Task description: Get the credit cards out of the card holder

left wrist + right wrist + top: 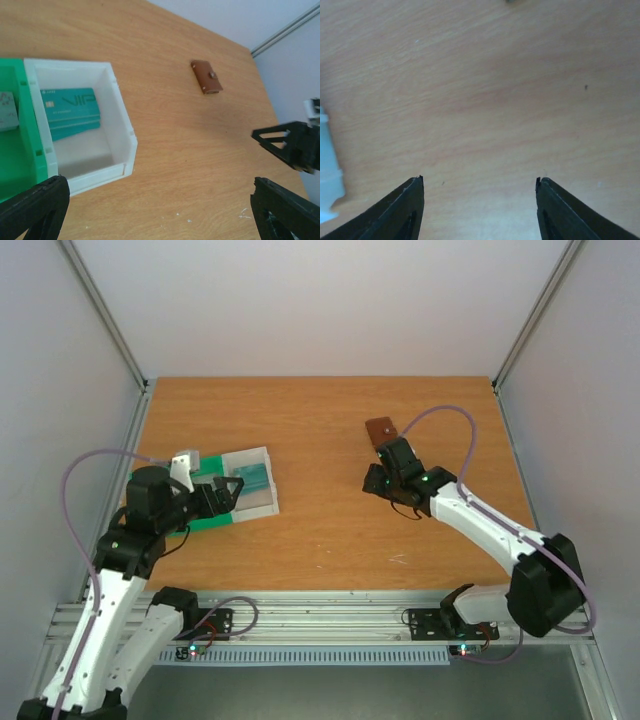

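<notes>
One card holder (206, 76) lies shut on the worktop, right of centre and towards the far edge, its snap tab fastened. It is brown leather and nothing touches it.

One teal-green credit card (67, 102) marked VIP lies flat in the white compartment of the plastic tray (120, 112). A second teal edge shows below it, and I cannot tell whether that is another card. In the green compartment (20, 155) beside it a pale grey, card-like piece (7, 111) is cut off by the frame edge. The tray sits near the left edge of the worktop, well apart from the card holder.

The left gripper (159, 200) hangs over the near corner of the tray with its fingers (35, 207) spread as wide as they go, gripping nothing and touching nothing.

The right gripper (480, 182) is just on the near side of the card holder. Its fingers (402, 210) stand apart over bare wood, with nothing between them. A pale corner (327, 175) shows at the left edge of the right wrist view.

Bare worktop lies between the tray and the card holder, apart from the right arm (480, 525) reaching in from the near right corner.
</notes>
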